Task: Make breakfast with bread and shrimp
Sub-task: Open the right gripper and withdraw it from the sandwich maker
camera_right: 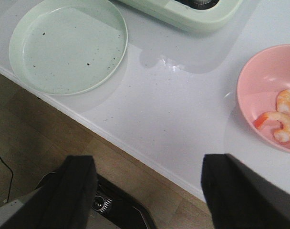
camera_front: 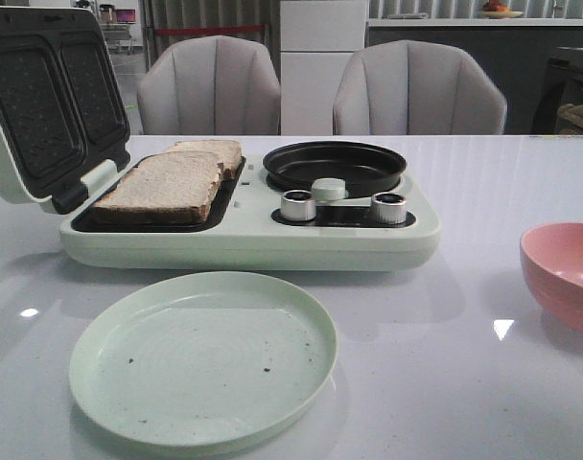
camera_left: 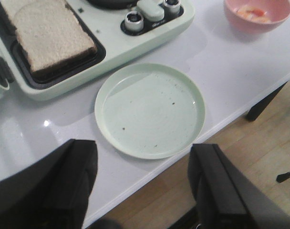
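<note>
Left pincer (camera_left: 142,183) wide, holding nothing, above worktop (camera_front: 464,383) edge nr plate (camera_left: 150,109). Right pincer (camera_right: 147,191) wide too, empty. Bread (camera_front: 172,182): two slices in open sandwich maker (camera_front: 244,230). Two shrimp (camera_right: 282,119) in pink bowl (camera_right: 259,81). No legible labels.

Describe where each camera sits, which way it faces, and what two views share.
Front: level with the table, facing forward at the pale green breakfast maker; no robot parts.
Left wrist: above the table edge, looking down; open left gripper.
Right wrist: likewise; open right gripper, pink bowl with shrimp.
Shared by all: round pale green plate.
</note>
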{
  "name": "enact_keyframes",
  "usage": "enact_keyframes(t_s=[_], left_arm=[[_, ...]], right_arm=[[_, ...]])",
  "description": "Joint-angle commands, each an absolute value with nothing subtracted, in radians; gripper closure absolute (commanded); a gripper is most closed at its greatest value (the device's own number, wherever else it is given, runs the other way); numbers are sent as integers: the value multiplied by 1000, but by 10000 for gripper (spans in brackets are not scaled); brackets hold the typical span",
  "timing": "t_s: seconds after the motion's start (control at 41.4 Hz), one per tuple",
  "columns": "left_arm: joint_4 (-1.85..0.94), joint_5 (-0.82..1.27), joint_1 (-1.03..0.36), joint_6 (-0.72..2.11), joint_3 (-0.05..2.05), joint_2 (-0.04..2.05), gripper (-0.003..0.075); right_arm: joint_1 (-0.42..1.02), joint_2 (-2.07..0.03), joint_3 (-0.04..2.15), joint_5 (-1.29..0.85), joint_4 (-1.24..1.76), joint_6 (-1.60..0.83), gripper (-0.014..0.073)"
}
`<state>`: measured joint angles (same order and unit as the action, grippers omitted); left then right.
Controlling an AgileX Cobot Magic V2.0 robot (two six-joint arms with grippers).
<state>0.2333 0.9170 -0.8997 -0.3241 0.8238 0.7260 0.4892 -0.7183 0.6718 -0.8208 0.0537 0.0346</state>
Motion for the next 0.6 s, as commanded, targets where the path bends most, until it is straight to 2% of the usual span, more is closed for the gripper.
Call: enact_keyframes(t_s=[0.0, 0.121, 0.242, 0.363, 0.58], left_arm=[[283, 925, -909, -321, 905, 807, 246], [341, 1003, -906, -323, 966, 927, 249], [373, 1086, -859, -326, 1030, 1040, 287], [377, 1090, -746, -316, 1076, 1101, 364], [266, 1016, -449, -197, 1100, 1117, 545]], right_arm=[[489, -713, 700, -766, 47, 35, 25], [489, -713, 700, -766, 47, 35, 25], [489, -713, 700, -766, 47, 35, 25], [489, -713, 700, -766, 47, 35, 25], [489, -713, 700, -766, 47, 35, 25]])
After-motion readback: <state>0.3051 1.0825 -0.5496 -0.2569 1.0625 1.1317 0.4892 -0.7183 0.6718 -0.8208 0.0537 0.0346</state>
